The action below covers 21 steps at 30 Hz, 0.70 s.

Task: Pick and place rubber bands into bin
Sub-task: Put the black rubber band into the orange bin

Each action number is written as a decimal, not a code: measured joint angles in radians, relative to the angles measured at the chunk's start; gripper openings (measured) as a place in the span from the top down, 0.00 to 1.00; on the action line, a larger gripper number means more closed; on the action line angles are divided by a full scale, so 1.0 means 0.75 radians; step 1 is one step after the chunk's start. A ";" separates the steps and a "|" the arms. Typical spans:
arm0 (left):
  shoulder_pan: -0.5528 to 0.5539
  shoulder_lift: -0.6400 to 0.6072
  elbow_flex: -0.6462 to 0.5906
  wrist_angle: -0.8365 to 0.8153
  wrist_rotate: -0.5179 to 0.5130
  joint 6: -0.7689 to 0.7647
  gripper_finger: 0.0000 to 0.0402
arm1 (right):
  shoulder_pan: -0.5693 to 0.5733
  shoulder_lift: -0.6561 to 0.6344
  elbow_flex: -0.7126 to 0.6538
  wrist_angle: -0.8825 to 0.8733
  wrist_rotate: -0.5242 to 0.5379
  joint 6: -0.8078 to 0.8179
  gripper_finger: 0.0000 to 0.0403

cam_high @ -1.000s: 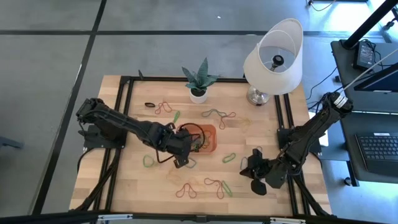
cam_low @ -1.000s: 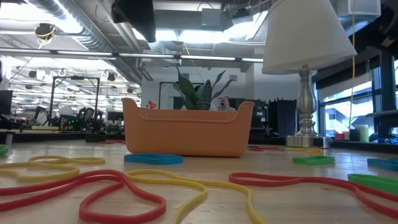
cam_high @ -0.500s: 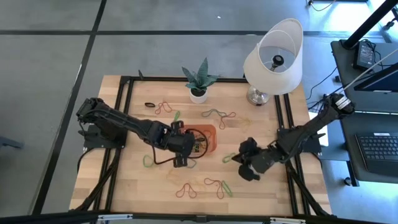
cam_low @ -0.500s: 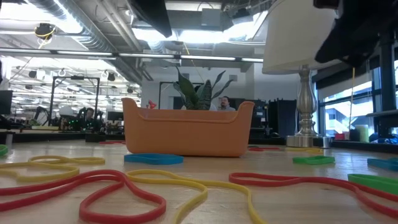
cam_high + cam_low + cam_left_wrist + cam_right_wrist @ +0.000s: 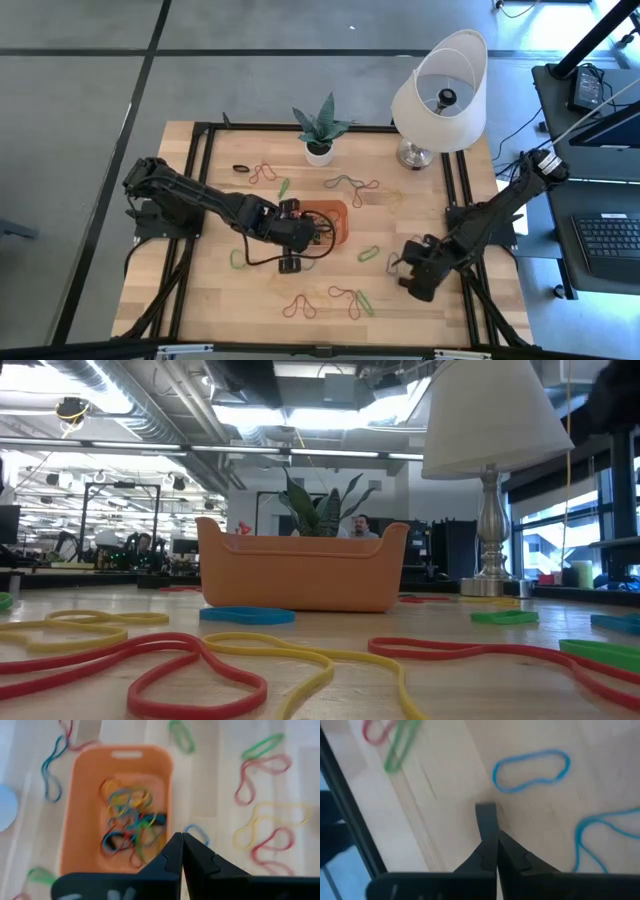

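Observation:
The orange bin (image 5: 330,222) stands mid-table with several rubber bands (image 5: 131,822) tangled inside. More bands lie loose on the wood: red and yellow loops (image 5: 200,660) near the front, red and green ones (image 5: 352,298), and others (image 5: 352,185) behind the bin. My left gripper (image 5: 181,840) hangs shut over the bin's near rim with nothing in it. My right gripper (image 5: 487,815) is shut and points steeply down at bare wood right of the bin. It stands beside a blue loop (image 5: 530,770), and no band shows between its fingers.
A white plant pot (image 5: 318,150) and a lamp (image 5: 440,95) stand along the far edge. Black frame rails (image 5: 455,200) run along the table's left and right sides. A green band lies between the bin and my right gripper (image 5: 408,270).
My right gripper swung toward the bin, then came back toward the near right corner, tipping more steeply downward. My left gripper stayed over the bin and rolled about its own axis.

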 joint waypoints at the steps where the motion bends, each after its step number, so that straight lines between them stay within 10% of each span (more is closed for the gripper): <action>1: -0.007 0.000 0.000 0.028 -0.002 0.000 0.99 | 0.019 0.000 -0.002 -0.009 0.000 0.002 0.99; 21: -0.224 0.065 -0.001 0.404 -0.067 -0.048 0.99 | 0.104 0.065 -0.209 0.386 0.061 -0.245 0.69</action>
